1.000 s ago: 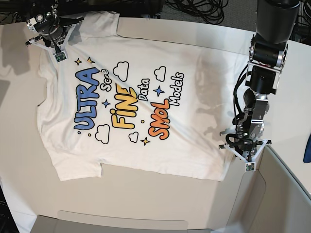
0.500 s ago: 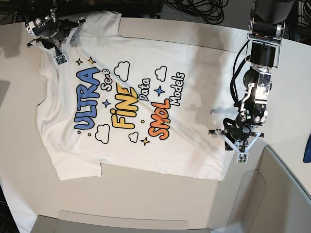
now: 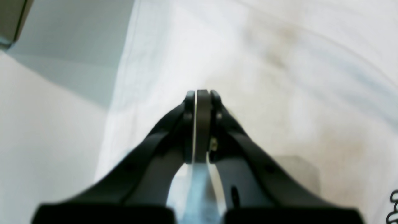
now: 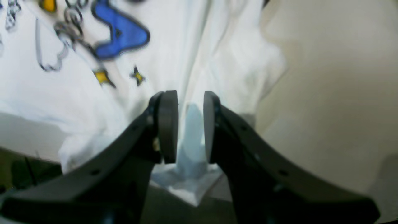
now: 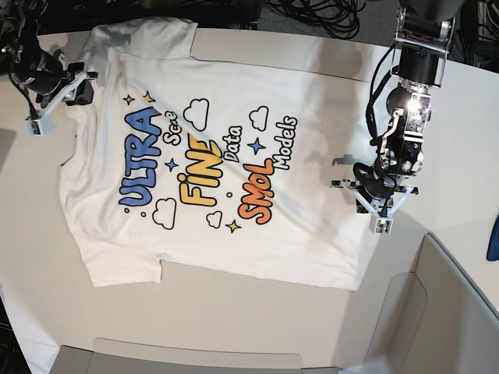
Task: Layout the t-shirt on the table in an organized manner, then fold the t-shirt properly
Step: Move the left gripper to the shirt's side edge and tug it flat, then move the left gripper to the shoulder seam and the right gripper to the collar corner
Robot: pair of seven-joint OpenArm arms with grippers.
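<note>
The white t-shirt [image 5: 210,164] lies spread print-up on the beige table [image 5: 257,312], sleeves at the left and hem at the right. My right gripper [image 5: 66,86] hovers at the shirt's upper-left sleeve edge. In the right wrist view this gripper [image 4: 189,124] is open with nothing between the pads, above the t-shirt [image 4: 202,46] and the table [image 4: 326,93]. My left gripper [image 5: 373,199] hangs over the hem side. In the left wrist view it [image 3: 199,93] is shut, pads together, over the plain white t-shirt [image 3: 279,62] beside bare table [image 3: 46,140].
A grey bin-like panel [image 5: 452,312] fills the lower-right corner, and another grey panel [image 5: 195,362] runs along the bottom edge. Black cables [image 5: 327,12] lie beyond the table's far edge. A blue object [image 5: 493,238] shows at the right border.
My right gripper has opened, let go of the upper-left sleeve and moved left off it. My left gripper, still shut, has moved up and left from the shirt's lower-right corner.
</note>
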